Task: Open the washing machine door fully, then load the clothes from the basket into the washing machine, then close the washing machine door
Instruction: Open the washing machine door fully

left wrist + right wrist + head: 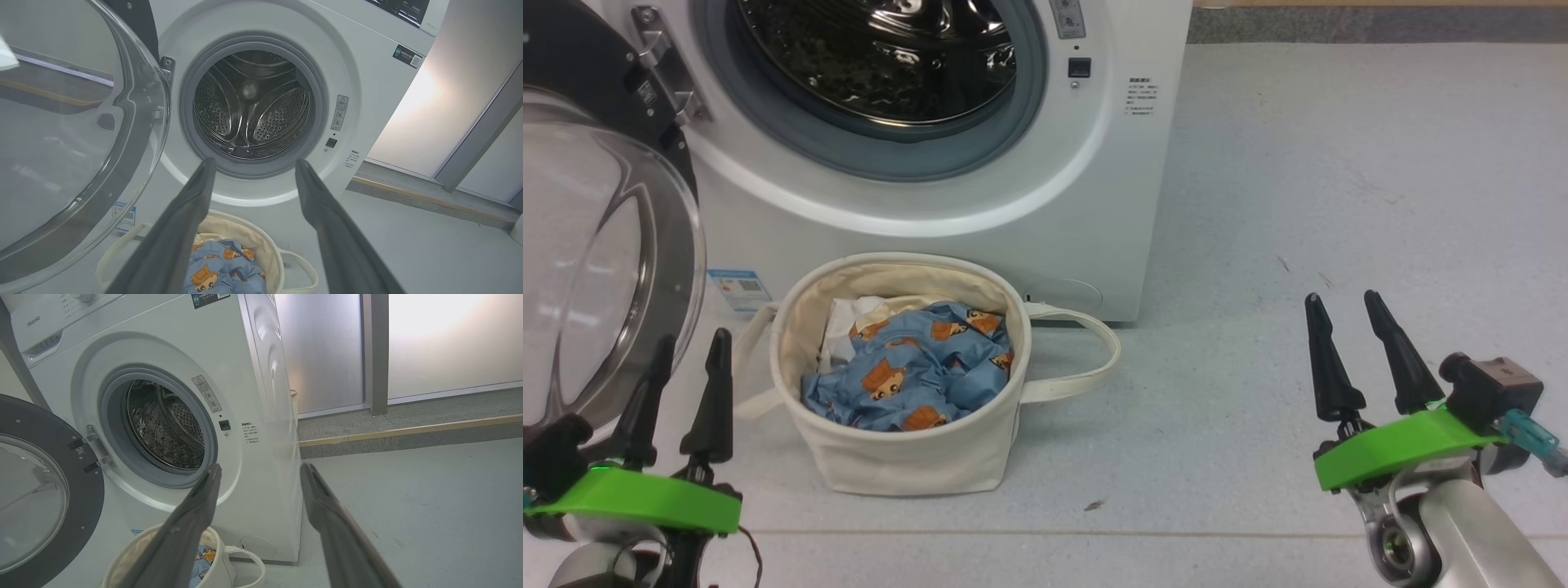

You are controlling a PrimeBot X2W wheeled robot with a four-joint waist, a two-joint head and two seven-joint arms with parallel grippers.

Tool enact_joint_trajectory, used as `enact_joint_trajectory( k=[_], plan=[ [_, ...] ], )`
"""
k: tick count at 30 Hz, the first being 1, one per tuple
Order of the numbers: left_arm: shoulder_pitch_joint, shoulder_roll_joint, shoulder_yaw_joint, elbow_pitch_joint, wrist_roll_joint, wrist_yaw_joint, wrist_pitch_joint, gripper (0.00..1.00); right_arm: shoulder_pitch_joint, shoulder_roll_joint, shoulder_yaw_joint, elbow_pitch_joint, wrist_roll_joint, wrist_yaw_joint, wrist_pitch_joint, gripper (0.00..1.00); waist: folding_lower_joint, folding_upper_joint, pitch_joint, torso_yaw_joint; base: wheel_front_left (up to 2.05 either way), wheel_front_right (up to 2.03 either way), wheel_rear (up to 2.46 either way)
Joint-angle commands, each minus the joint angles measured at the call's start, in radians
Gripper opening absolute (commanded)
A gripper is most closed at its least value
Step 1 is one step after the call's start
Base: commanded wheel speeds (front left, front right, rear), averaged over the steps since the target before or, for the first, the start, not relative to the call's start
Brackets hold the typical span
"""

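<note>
Grey floor (1298,204) carries the basket (907,457), clothes (907,367) inside, just right of the left claw (694,339) and before the washer (1094,204), likely for a short lift. Door (605,269) stands wide beside that claw. Both claws are spread, empty; right claw (1342,298) sits well apart.

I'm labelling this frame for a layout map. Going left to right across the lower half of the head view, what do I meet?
First the washing machine door → left gripper → basket, with the clothes inside it → right gripper.
</note>
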Motion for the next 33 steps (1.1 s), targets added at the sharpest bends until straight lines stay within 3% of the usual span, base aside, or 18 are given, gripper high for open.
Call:
enact_joint_trajectory(
  k=[1, 33],
  plan=[
    [-0.031, 0.028, 0.037, -0.030, 0.008, 0.007, -0.012, 1.00, -0.032, -0.014, 0.015, -0.027, 0.007, 0.000, -0.012, 1.00, 0.0000, 0.0000, -0.001, 0.006, 0.00, 0.00, 0.00],
    [-0.037, 0.047, 0.035, -0.015, -0.009, 0.015, -0.018, 1.00, -0.033, -0.018, 0.010, -0.006, 0.019, 0.000, -0.012, 1.00, 0.0000, 0.0000, -0.001, 0.048, 0.03, -0.02, -0.01]
  ],
)
